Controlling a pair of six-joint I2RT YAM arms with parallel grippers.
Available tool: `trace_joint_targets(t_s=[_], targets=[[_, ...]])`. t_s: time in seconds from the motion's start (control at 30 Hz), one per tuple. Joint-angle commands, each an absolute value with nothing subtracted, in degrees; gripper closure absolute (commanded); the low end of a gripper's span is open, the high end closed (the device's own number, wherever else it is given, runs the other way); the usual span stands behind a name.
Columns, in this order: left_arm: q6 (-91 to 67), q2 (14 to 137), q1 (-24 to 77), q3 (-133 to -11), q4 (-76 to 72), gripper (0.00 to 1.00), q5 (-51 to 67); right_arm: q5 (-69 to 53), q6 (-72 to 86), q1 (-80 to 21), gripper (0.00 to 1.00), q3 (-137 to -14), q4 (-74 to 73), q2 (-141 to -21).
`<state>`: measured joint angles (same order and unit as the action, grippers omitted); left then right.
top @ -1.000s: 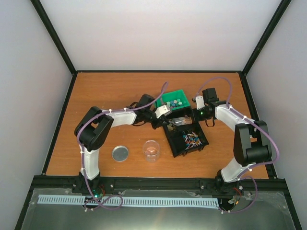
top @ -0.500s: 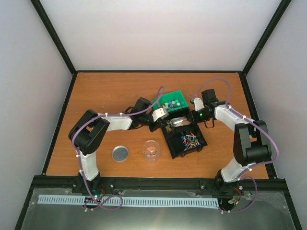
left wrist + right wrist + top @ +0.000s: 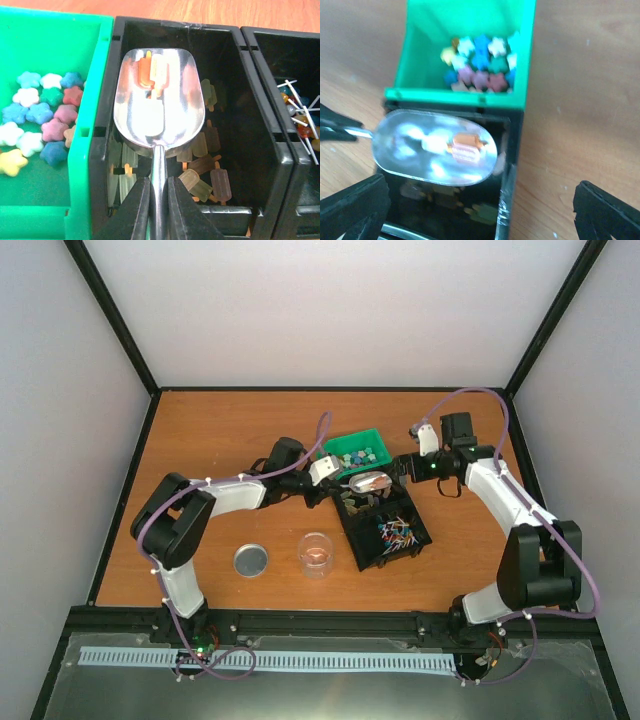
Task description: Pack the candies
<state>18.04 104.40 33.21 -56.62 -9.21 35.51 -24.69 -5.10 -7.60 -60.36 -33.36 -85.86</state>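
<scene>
The candies [image 3: 37, 120] are small star pieces in pink, blue, white, green and yellow, lying in a green bin [image 3: 92, 100]; they also show as candies [image 3: 358, 454] [image 3: 480, 62]. My left gripper [image 3: 159, 200] is shut on the handle of a metal scoop [image 3: 160, 100] [image 3: 368, 482]. The scoop hovers over the black bin next to the green one and carries an orange popsicle-shaped gummy [image 3: 150, 72] [image 3: 465, 147]. My right gripper [image 3: 480, 210] hangs open above that black bin, its fingers [image 3: 355, 207] wide apart and holding nothing.
The black bin [image 3: 235, 100] under the scoop holds pale brownish popsicle gummies. A second black bin [image 3: 400, 535] holds thin multicoloured lollipop sticks [image 3: 300, 115]. A clear jar [image 3: 317, 553] and a round metal lid [image 3: 251, 560] stand on the table nearer the arm bases.
My right gripper has opened wide and risen. The left arm has risen a little with the scoop still in its grip.
</scene>
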Motion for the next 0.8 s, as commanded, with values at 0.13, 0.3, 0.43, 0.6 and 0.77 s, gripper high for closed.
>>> trace_joint_targets(t_s=[0.13,0.3,0.43,0.6,0.77], targets=[[22.3,94.8,32.4,-53.4,-8.4,0.99,39.2,-37.0,-0.8,-6.9,0.00,-69.2,-31.3,-78.7],[24.1,90.7,32.0,-50.7,-5.9,0.99,40.1,-42.6,7.6,-6.9,0.00,-72.3,-26.2,-76.7],[27.2,85.3,31.5,-48.2,-2.4,0.99,40.5,-45.9,19.0,-6.9,0.00,-76.3,-20.6,-77.3],[28.7,75.4,28.6,-45.0,6.8,0.99,44.2,-47.2,35.2,-7.1,0.00,-79.3,-13.4,-78.8],[35.0,61.9,27.1,-42.5,18.5,0.99,45.6,-42.6,46.9,-10.5,0.00,-84.5,-9.5,-82.0]])
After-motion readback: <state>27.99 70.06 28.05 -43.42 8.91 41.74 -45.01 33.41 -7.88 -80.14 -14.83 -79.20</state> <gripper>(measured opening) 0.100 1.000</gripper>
